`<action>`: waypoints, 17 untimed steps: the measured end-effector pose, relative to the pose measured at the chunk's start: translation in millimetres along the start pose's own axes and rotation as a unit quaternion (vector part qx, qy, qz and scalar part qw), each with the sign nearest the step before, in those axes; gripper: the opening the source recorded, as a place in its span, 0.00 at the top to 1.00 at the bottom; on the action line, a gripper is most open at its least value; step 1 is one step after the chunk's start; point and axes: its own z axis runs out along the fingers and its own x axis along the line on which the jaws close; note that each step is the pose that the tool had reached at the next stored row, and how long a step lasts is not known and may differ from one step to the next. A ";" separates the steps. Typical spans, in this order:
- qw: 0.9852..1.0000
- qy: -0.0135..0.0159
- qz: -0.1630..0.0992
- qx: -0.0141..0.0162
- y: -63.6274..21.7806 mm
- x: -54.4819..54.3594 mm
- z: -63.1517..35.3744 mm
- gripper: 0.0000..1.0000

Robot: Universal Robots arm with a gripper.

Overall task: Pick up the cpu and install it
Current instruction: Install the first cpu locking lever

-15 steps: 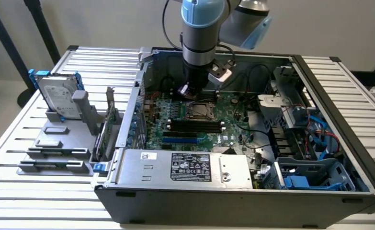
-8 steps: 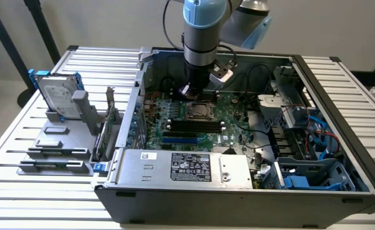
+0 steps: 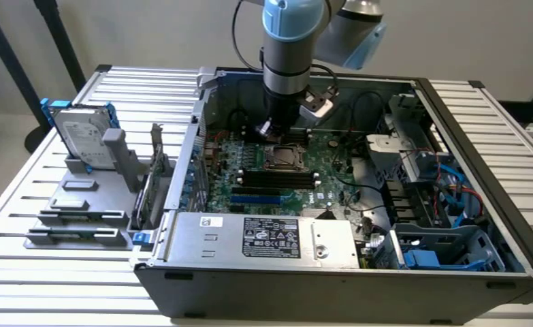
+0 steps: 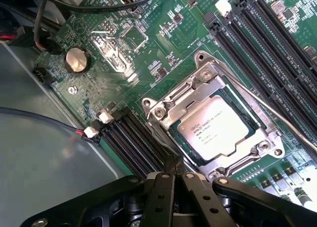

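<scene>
Frankly, parts of this are hard to read. In the exterior view the arm (image 3: 289, 61) stands over the back of the open computer case (image 3: 248, 293) and covers the board behind it. The gripper (image 3: 271, 131) is a dark shape against dark parts there. In the wrist view the print on the chip's lid is too fine to make out. The slatted table (image 3: 21, 272) is cut off at the frame edges.

At the exterior view's left, a grey fixture (image 3: 75, 228) on the table holds a hard drive (image 3: 83, 139) with blue brackets, standing upright in its slot. Just beside the fixture is the case, lying on its side with the cover off. Inside it, a power supply (image 3: 257, 235) fills the near corner and the green motherboard (image 3: 248, 153) lies flat behind that. Toward the exterior view's right sits a drive cage (image 3: 439, 252) with blue plastic parts and loose cables.

The cpu (image 3: 284, 158) (image 4: 213, 128) lies in its socket (image 4: 205, 78) on the motherboard – silver lid up, flat, framed by the metal bracket. A thin lever (image 4: 277, 115) runs along one side. Black memory slots (image 4: 133, 147) run beside the socket, and a coin battery (image 4: 77, 59) sits well apart from it.

In the wrist view the gripper (image 4: 174, 173) hangs by the socket's edge – fingers pressed together, nothing pinched between them. The cpu is near its tips but apart from them.
</scene>
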 end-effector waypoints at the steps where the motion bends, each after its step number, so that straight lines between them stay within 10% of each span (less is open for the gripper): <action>1: 1.000 0.000 0.000 0.000 0.3 0.2 0.1 0.89; 17: 1.000 -0.003 0.000 -0.001 4.9 4.2 0.8 0.89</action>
